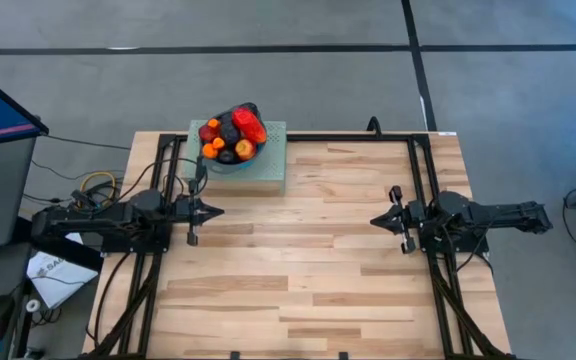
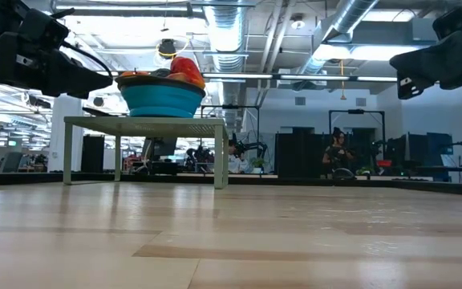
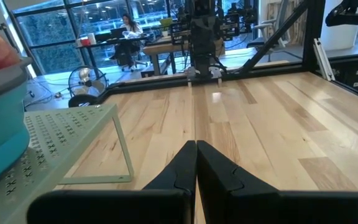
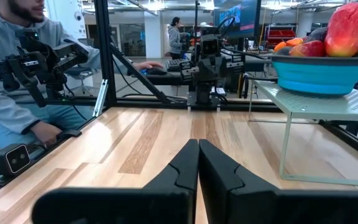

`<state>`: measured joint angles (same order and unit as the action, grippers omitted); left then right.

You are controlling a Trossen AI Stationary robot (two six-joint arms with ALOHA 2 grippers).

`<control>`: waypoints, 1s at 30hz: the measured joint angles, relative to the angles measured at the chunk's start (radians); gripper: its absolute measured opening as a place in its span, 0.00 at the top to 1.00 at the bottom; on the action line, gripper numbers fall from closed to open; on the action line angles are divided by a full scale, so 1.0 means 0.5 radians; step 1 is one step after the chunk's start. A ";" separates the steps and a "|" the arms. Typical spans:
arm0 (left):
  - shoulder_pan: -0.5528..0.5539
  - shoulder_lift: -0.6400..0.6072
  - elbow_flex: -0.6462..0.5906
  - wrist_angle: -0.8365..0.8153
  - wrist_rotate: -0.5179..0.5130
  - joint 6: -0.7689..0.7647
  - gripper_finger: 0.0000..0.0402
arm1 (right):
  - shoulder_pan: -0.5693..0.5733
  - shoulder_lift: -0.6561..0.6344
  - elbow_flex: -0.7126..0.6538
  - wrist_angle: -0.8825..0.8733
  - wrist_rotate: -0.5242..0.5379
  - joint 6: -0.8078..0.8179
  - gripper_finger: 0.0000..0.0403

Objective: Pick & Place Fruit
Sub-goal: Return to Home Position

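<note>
- Nearest to each wrist camera you see that arm's own dark fingers. The left gripper has its two fingers pressed together at the tips with nothing between them. The right gripper is the same, closed and empty.
- From above, the two grippers face each other across the wooden table, one near the left edge and one near the right edge. Both are well apart from the fruit.
- You find the fruit heaped in the blue bowl, which stands on the pale green shelf at the far left part of the table. No fruit lies on the table boards.
- You should expect the pieces to be light and hard, with a smooth skin. They may slip or roll away if you pinch them off the middle, so close across the widest part of a ball.
- On top of the heap lies the long red-orange piece. Take it across its narrow width, near its middle, so that it does not swing in the fingers.
- Because the heap rises above the bowl rim, a push from the side may send a ball over the edge. It is probably safer for you to come from above.
</note>
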<state>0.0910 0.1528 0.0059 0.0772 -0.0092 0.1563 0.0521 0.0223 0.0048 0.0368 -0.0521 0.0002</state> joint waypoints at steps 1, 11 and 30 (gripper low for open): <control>0.000 0.000 0.000 0.000 0.000 0.001 0.99 | 0.000 0.000 0.000 0.000 0.000 0.000 0.99; 0.000 0.000 0.000 0.009 0.001 0.001 0.99 | 0.000 0.000 0.000 0.000 0.000 0.000 0.99; 0.000 0.000 0.000 0.023 0.003 0.001 0.99 | 0.000 0.000 0.000 0.000 0.000 0.000 0.99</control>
<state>0.0910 0.1527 0.0059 0.0890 -0.0078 0.1566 0.0521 0.0223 0.0048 0.0366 -0.0522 0.0002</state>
